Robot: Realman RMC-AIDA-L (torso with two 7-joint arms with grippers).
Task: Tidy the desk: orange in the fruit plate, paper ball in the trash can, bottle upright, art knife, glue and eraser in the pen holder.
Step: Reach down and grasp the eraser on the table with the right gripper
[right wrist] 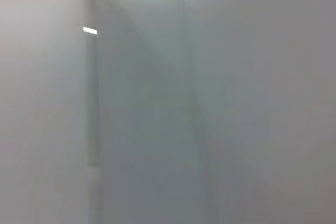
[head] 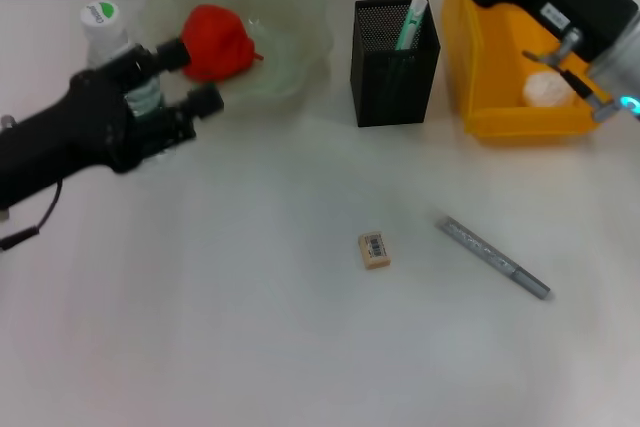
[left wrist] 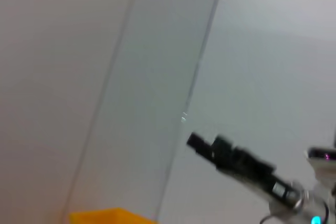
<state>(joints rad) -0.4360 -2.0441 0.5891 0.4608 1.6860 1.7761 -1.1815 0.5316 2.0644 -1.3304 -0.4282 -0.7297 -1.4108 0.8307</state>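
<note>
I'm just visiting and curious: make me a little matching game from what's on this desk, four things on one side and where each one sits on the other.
Things:
1. orange
2. paper ball
3. eraser
4. bottle

Places:
A. inside the yellow trash can
B. lying on the bare table, in front of the pen holder
C. in the pale green fruit plate
D. standing upright at the table's back left, partly behind the left hand

Pairs: 1-C, 2-A, 3-B, 4-D
</note>
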